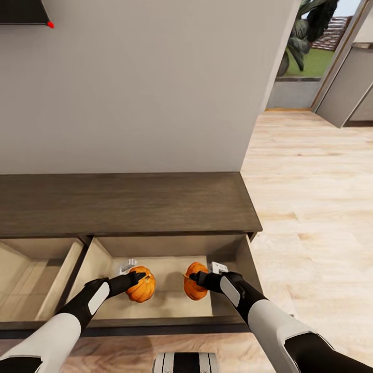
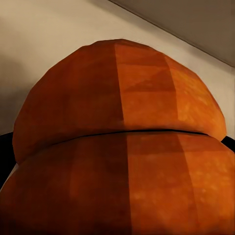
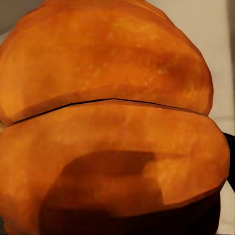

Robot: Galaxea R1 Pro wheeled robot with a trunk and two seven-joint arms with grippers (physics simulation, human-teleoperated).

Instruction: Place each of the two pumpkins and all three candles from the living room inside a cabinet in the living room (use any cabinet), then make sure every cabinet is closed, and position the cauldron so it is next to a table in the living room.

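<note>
Head view shows both arms reaching down into the right-hand open drawer [image 1: 171,290] of the cabinet [image 1: 124,202], each carrying a pumpkin. The left pincer [image 1: 135,280] is pinching the left pumpkin [image 1: 141,284], and the right pincer [image 1: 196,280] is pinching the right pumpkin [image 1: 194,281]; both hang inside the drawer, near its pale floor, with a clear gap between them. Whether either already rests on the floor I cannot tell. In each wrist view the orange ribbed skin sits right up against the lens, the left pumpkin [image 2: 122,147] and the right pumpkin [image 3: 112,127] alike.

Risk, as I judge it: a round pumpkin let go above the floor may roll toward the other one or toward the near front wall. The right arm runs close to the drawer's right wall [image 1: 243,269], so a sideways pull on withdrawal could catch it. A white object [image 1: 127,266] lies just beyond the left pumpkin and could be knocked.

Open room lies straight up and back toward the robot; a second open drawer [image 1: 31,280] stands to the left.
</note>
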